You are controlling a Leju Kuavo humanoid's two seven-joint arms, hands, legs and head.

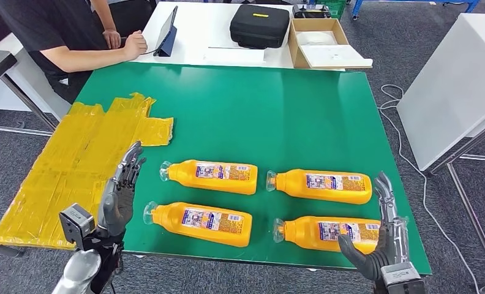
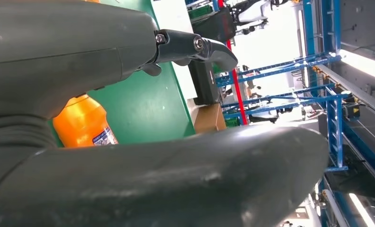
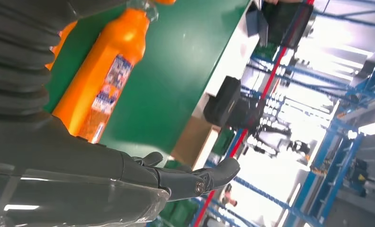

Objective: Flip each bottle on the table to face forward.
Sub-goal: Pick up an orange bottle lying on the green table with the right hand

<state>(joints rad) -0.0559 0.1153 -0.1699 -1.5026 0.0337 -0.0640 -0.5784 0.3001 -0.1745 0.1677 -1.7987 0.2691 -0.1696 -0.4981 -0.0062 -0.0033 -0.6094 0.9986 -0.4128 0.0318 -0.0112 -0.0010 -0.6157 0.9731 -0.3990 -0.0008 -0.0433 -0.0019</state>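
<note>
Several orange bottles lie on their sides on the green table (image 1: 240,110), labels up, caps pointing left. The back left bottle (image 1: 212,176) and front left bottle (image 1: 200,223) lie just right of my left hand (image 1: 120,193), which is raised with fingers apart and empty. The back right bottle (image 1: 323,185) and front right bottle (image 1: 329,234) lie by my right hand (image 1: 384,236), also empty with fingers spread, its thumb near the front right bottle's base. An orange bottle (image 2: 84,123) shows behind my left thumb; another orange bottle (image 3: 102,80) lies beyond my right palm.
Yellow taped sheeting (image 1: 75,165) covers the table's left part. A person (image 1: 62,30) sits at the far left with a tablet (image 1: 166,33). A black case (image 1: 259,26) and a cardboard box (image 1: 323,43) stand on the white table behind. A white cabinet (image 1: 454,79) stands at the right.
</note>
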